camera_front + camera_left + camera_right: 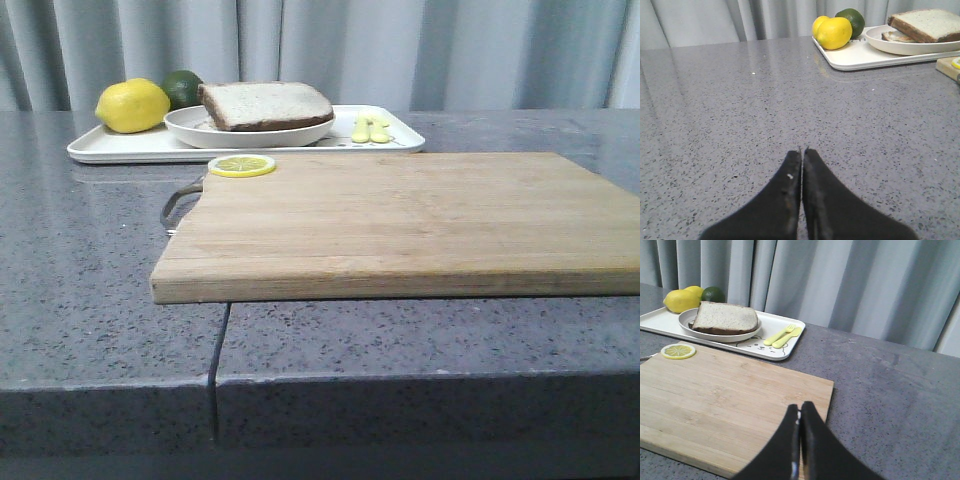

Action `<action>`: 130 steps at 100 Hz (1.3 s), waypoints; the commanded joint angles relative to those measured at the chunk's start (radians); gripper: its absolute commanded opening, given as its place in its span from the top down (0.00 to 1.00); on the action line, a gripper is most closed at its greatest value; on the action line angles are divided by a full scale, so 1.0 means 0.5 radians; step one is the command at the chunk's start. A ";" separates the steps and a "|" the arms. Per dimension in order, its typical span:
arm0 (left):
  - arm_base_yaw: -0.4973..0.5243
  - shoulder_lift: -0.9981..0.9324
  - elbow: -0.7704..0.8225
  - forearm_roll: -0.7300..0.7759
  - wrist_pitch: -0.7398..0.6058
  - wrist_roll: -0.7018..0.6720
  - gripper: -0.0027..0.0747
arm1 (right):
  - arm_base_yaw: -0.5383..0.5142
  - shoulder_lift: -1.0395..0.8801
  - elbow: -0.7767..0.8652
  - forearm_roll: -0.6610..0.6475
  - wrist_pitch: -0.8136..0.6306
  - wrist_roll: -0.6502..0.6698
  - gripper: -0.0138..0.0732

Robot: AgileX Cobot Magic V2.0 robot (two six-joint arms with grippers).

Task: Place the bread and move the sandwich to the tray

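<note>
A thick bread slice with pale crumb and dark crust lies on top of the sandwich in a round white plate. The plate stands on the white tray at the back left. In the left wrist view a lower slice peeks out under the bread; the egg is hidden. My left gripper is shut and empty over bare counter, well short of the tray. My right gripper is shut and empty over the cutting board's edge, far from the bread.
A large wooden cutting board with a metal handle fills the middle; a lemon slice lies on its far left corner. A lemon, a lime and yellow cutlery share the tray. Grey curtains hang behind.
</note>
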 commanded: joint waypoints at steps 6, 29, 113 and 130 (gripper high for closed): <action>-0.004 -0.067 0.029 -0.025 -0.177 -0.021 0.99 | -0.014 0.017 -0.047 -0.012 -0.163 -0.003 0.92; -0.004 -0.067 0.029 -0.025 -0.177 -0.021 0.99 | -0.014 0.017 -0.047 -0.012 -0.163 -0.003 0.92; -0.004 -0.067 0.029 -0.025 -0.177 -0.021 0.99 | -0.078 -0.126 0.397 -0.551 -0.480 0.628 0.92; -0.004 -0.067 0.029 -0.025 -0.177 -0.021 0.99 | -0.181 -0.246 0.540 -0.551 -0.480 0.626 0.92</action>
